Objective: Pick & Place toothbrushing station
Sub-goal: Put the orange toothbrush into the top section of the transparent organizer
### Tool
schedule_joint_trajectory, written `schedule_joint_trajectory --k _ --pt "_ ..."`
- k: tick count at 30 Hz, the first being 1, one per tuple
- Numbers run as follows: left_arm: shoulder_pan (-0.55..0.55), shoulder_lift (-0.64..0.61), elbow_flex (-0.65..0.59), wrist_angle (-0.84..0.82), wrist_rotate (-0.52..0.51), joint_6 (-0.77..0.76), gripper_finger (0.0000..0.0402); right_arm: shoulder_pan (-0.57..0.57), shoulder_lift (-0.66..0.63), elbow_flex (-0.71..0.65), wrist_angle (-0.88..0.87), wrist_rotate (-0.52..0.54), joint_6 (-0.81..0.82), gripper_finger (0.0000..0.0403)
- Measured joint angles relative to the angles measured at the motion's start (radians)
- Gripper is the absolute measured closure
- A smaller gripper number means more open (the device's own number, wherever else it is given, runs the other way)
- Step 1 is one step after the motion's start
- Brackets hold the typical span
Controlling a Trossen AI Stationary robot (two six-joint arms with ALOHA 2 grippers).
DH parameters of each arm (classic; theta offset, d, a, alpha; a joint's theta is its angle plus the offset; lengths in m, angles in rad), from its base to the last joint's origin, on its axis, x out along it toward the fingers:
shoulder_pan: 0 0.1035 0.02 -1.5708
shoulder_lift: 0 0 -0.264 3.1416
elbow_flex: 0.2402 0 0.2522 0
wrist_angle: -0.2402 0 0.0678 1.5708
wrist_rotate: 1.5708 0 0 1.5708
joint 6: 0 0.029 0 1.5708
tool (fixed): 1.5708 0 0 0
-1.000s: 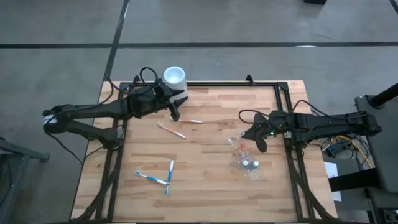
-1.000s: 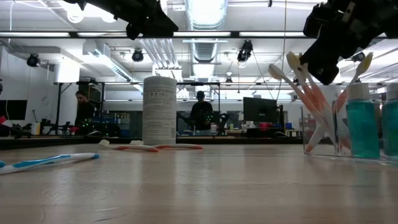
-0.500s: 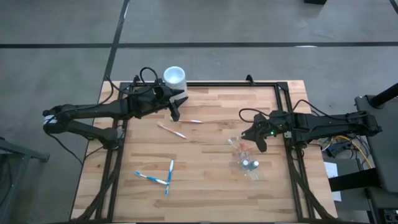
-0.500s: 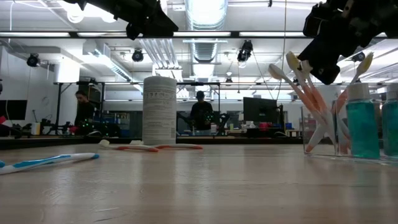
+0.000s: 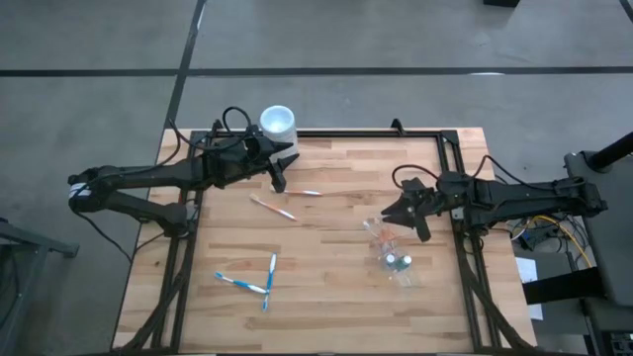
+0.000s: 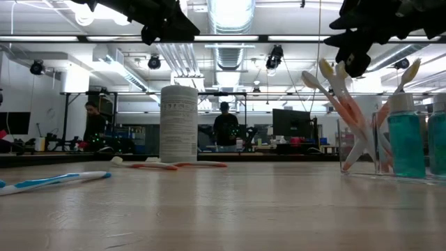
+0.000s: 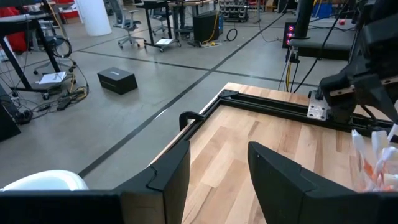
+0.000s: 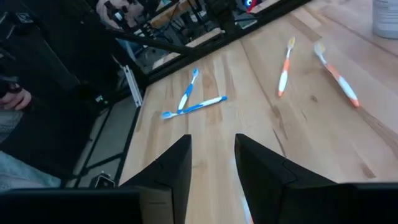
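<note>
The clear cup (image 6: 359,143) stands on the table toward its right side, with several orange-and-white toothbrushes leaning in it, heads up; from above the clear cup (image 5: 380,233) is faint. My right gripper (image 5: 406,222) hangs open just above those brush heads, touching nothing, and shows at the top of the low view (image 6: 354,52). Two orange toothbrushes (image 5: 273,208) lie flat at the table's middle and two blue ones (image 5: 259,282) near the front. My left gripper (image 5: 280,178) waits open at the far left, beside the white cup (image 5: 278,122).
Two teal-filled bottles (image 6: 406,136) stand right beside the clear cup, on its near-right side (image 5: 398,262). The tall white cup (image 6: 178,123) stands at the far edge. Black frame rails (image 5: 366,133) border the wooden table (image 5: 336,307). People stand in the room behind.
My right gripper has opened, risen a little above the brush heads in the clear cup, and tipped from slanting down toward level. The toothbrushes in the cup stay leaning as before.
</note>
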Motion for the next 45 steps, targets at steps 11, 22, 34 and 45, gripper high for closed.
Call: schedule_joint_trajectory --k 11,22,34,45 --pt "0.0 0.0 0.0 -0.016 0.0 -0.044 0.0235 0.0 0.028 0.043 0.11 0.041 -0.026 0.0307" --pt "0.007 -0.002 0.0 -0.369 -0.015 -0.288 0.0235 -0.001 0.029 0.127 0.132 0.223 -0.185 0.0298" --pt "0.109 -0.002 0.024 -0.887 -0.056 -1.196 0.0235 0.0 0.029 0.155 0.125 0.223 -0.247 0.0314" --pt "0.111 0.009 -0.02 -1.048 0.135 -1.561 0.0235 0.0 0.028 0.153 0.125 0.222 -0.258 0.0307"
